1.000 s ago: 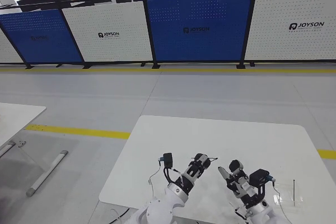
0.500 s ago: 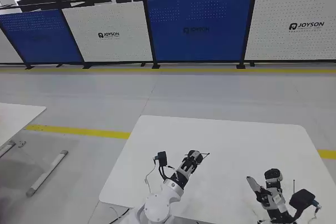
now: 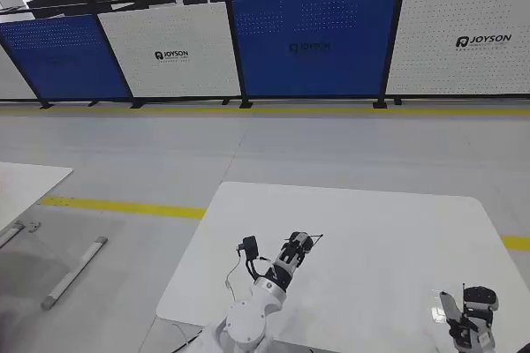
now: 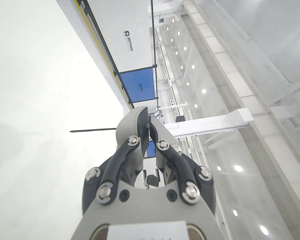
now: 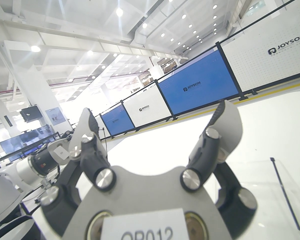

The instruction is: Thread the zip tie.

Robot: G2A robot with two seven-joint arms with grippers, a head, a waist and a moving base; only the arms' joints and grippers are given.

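White desk [image 3: 362,221] on a grey floor [image 3: 247,150], blue and white panels [image 3: 314,48] behind. At the lower centre of the top view, the left gripper [image 3: 302,240] has its fingers pinched together on a black zip tie [image 4: 92,130] whose tail sticks out sideways. In the lower right corner, the right gripper [image 3: 465,304] has its fingers spread wide, holding nothing — a second zip tie [image 5: 280,178] lies on the desk just beside it.

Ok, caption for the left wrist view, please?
Left gripper shut on a black zip tie, its pointed tail jutting out over the white table.
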